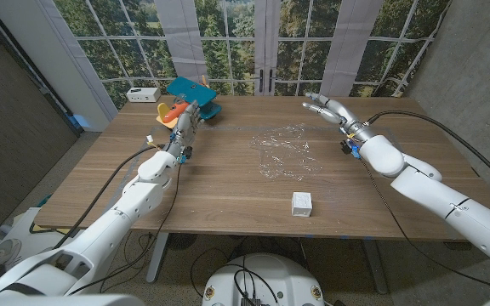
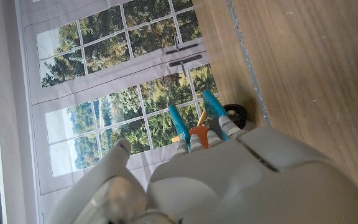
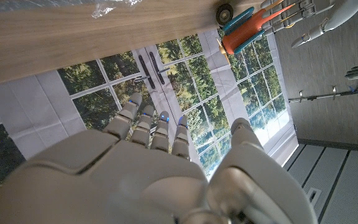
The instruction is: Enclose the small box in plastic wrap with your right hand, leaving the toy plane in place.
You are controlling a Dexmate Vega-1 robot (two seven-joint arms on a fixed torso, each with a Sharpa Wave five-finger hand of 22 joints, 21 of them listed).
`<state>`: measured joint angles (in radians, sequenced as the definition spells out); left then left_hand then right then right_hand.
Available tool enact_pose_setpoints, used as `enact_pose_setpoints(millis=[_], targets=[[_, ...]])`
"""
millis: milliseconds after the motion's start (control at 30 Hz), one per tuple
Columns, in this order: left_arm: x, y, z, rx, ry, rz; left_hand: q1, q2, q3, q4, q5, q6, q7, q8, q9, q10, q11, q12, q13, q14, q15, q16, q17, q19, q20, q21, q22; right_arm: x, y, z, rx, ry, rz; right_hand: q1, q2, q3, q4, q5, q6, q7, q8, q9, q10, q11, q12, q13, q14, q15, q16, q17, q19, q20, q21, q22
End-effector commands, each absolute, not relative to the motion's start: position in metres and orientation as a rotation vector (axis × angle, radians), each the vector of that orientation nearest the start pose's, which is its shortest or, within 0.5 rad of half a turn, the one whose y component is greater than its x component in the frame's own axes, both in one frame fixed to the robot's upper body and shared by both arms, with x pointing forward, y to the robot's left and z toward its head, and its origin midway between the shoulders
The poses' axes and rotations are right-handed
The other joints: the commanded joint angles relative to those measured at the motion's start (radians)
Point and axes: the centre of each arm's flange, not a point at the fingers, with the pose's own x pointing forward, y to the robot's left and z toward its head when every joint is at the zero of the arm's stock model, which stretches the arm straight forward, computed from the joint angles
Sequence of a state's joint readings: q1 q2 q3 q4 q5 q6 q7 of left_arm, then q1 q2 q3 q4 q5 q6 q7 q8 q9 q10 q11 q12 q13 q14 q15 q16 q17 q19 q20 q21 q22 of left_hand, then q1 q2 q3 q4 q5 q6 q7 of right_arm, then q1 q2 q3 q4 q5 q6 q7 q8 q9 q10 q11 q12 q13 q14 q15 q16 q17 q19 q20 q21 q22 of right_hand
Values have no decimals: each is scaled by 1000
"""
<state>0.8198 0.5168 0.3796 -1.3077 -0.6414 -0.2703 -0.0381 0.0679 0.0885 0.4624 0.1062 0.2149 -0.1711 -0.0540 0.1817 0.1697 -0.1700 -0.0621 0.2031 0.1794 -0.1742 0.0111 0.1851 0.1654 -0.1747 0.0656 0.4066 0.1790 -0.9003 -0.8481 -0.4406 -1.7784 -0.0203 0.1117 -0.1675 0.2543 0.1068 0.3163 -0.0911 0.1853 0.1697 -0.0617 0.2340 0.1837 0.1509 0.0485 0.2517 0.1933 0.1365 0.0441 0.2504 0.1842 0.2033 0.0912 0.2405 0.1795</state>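
The right hand [image 1: 330, 109] is hovering above the far right of the counter [image 1: 211, 183] with its fingers [image 1: 313, 101] released and extended, grasping nothing; it should be descending onto the near edge of the plastic wrap [image 1: 284, 151], pinching 1 edge and drawing it toward the small box [image 1: 302, 204]. The small box is sitting near the counter's front edge, well apart from those fingers, with the wrap between them. The left hand [image 1: 183, 125] is resting against the toy plane [image 1: 192, 100] at the far left; it is open, not gripping.

Bare table [image 1: 228, 191] surrounds the small box [image 1: 302, 204].
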Motion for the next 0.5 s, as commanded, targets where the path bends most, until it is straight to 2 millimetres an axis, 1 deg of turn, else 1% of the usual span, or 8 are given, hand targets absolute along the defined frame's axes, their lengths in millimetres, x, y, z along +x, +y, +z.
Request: enact_pose_setpoints(millis=[33, 200, 500], targets=[[655, 282, -16, -16, -594, -232, 5, 7, 0, -6, 5, -170, -11, 8, 4, -140, 11, -1, 2, -160, 7, 3, 6, -93, 8, -1, 4, 541, -235, 47, -1008, -900, 90, 14, -5, 6, -14, 8, 42, 7, 12, 5, 37, 4, 9, 3, 34, -5, 8, 5, 24, -1, 7, 3], [654, 282, -16, -16, -590, -239, 5, 6, -1, -6, 5, -167, -13, 9, 4, -138, 12, 0, 2, -156, 8, 3, 6, -91, 10, -1, 5, 535, -230, 49, -1053, -924, 93, 24, -4, 11, -22, 9, 46, 6, 10, 5, 45, 1, 9, 4, 42, -11, 7, 5, 33, -2, 9, 3], [653, 282, -14, -10, -589, -246, 5, 6, -2, -7, 5, -158, -15, 10, 5, -132, 18, 2, 2, -151, 9, 3, 6, -88, 17, -3, 5, 516, -217, 52, -1129, -989, 96, 32, -9, 13, -29, 10, 50, -2, 7, 6, 49, -3, 7, 4, 49, -18, 6, 4, 38, -4, 9, 3]])
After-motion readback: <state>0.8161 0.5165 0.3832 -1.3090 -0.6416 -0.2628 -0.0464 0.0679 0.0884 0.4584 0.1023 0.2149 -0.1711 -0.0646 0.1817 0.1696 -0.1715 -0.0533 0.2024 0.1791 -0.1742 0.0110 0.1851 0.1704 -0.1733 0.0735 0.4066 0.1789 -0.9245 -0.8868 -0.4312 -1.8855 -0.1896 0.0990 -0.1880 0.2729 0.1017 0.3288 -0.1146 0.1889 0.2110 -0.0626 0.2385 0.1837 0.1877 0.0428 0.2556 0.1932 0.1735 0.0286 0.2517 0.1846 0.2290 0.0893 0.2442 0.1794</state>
